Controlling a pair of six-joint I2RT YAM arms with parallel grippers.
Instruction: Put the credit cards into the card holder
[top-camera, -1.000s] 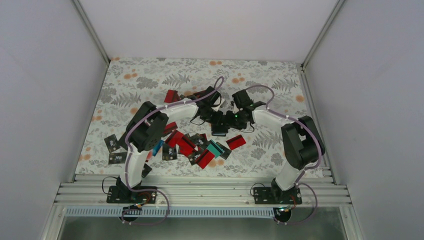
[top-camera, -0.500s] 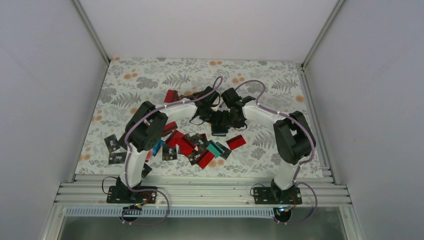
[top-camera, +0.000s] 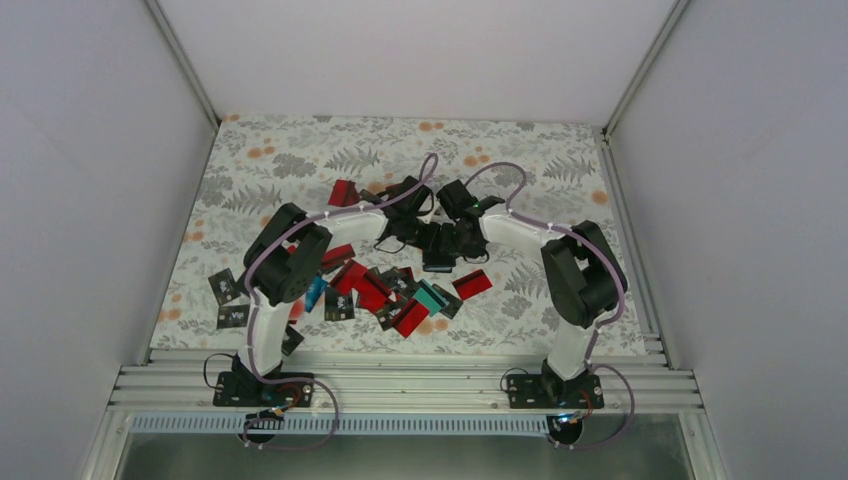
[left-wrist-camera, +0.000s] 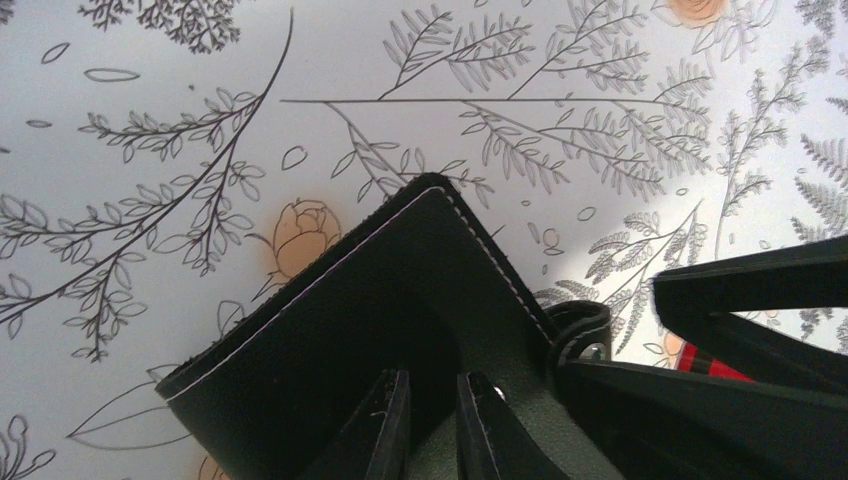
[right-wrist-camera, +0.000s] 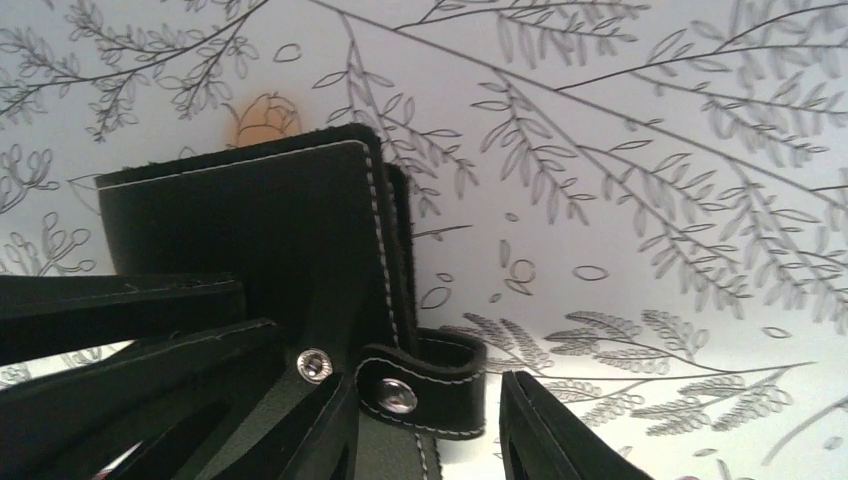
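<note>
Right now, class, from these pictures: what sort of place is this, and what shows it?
Likely a robot test cell: plain white panel walls in a metal frame, the left arm and right arm bolted to a rail, and credit cards strewn over a floral tabletop.

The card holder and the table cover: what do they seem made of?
The card holder: probably leather or imitation leather, matte black, finely grained, with white stitching along its edges and a shiny metal snap. The table cover: a smooth printed sheet; cloth or paper, I cannot tell.
</note>
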